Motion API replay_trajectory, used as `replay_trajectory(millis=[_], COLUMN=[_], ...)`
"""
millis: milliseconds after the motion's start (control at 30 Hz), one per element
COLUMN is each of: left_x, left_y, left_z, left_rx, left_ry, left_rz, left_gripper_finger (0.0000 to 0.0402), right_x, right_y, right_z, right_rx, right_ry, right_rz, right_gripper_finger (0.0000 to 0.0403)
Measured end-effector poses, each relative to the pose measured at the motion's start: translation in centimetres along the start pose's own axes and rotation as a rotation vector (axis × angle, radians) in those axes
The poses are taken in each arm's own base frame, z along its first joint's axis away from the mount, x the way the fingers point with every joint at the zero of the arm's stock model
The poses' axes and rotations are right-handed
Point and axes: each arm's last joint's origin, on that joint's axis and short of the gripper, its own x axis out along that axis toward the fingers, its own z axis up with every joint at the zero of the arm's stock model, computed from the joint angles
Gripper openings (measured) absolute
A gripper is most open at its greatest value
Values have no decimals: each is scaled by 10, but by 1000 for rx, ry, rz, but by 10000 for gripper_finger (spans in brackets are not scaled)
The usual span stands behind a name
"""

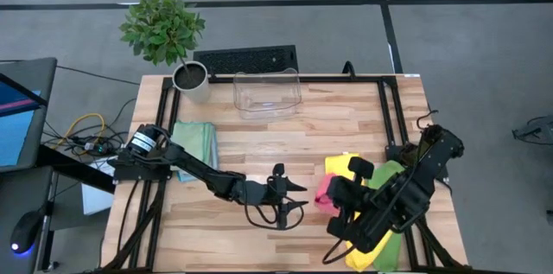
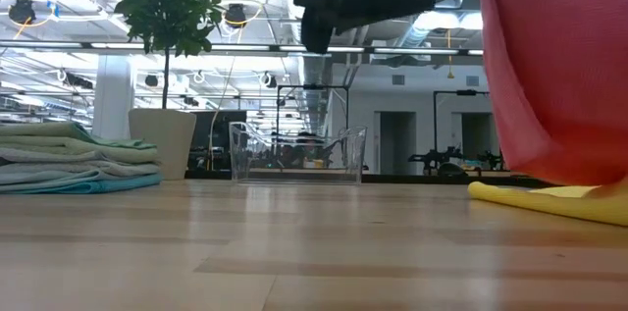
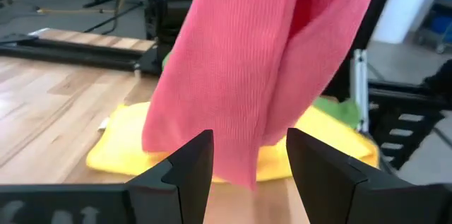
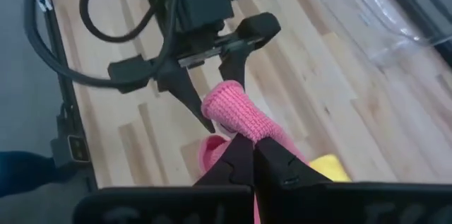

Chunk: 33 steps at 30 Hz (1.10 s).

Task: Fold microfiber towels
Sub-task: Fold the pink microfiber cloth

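From above, the pink towel (image 1: pixel 322 193) shows only as a small patch beside the right arm, right of the middle of the worktop. The right wrist view makes the grip plain: the right claw (image 4: pixel 252 148) is closed tight on a bunched fold of the pink towel (image 4: pixel 236 114), which bulges just past its fingertips.

The low view shows what the overhead one cannot: the pink towel (image 2: pixel 554 66) hangs as a tall curtain off the worktop, its lower edge reaching down to the yellow towel (image 2: pixel 549 200) lying flat beneath it. A green towel (image 1: pixel 393 244) lies under the right arm by the worktop's right front corner, partly hidden.

The left claw (image 1: pixel 294 198) hovers over the middle of the front half of the worktop, its fingers about half spread and holding nothing. In the left wrist view the pink towel (image 3: pixel 261 61) hangs just ahead of the two dark fingers (image 3: pixel 191 164), its lower edge dipping towards the gap between them; whether cloth touches them cannot be told. The right wrist view shows the same from the other side, the left claw (image 4: pixel 215 97) pointed at the pink bunch and close to it.

A stack of folded towels (image 1: pixel 195 140) in pale green, grey and teal lies near the worktop's left edge; the low view shows its layers (image 2: pixel 74 159). Beside it at the back left stands a potted plant (image 1: pixel 164 32), and a clear plastic bin (image 1: pixel 267 91) sits at the middle of the back edge.
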Motion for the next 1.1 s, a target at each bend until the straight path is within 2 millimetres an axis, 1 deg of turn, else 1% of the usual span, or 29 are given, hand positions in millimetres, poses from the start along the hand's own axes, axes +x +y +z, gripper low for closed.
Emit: replay_trajectory(millis=[100,167,300,400,567,733,800,967,1033,1100], left_x=[0,3,12,18,20,23,28,40,49,54], left_y=[1,3,6,8,9,9,6,-1,-5,-7], left_z=[-2,-8,-30,-43,-47,-50,-50,-61,-63,-66], left_rx=[-8,-11,-8,-45,-105,-117,-130,-119,-128,-129], left_ry=[8,12,28,32,28,2,-10,24,21,33], left_rz=[39,71,99,99,64,57,32,27,15,7], left_gripper_finger=[172,172,172,172,172,172,172,172,172,172], right_x=[-1,0,1,1,1,1,1,2,2,2], right_y=[-3,-5,-6,-5,-6,-6,-6,-6,-6,-6], right_z=[2,4,5,5,5,5,5,7,7,7], right_rx=[-3,-2,-24,-27,-46,-75,-76,-74,-80,-80], right_ry=[-11,-19,-23,-22,-21,-22,-24,-26,-26,-27], right_rz=[-6,-14,-17,-16,-17,-17,-19,-25,-24,-22], right_gripper_finger=[18,18,17,19,20,18,20,19,19,19])
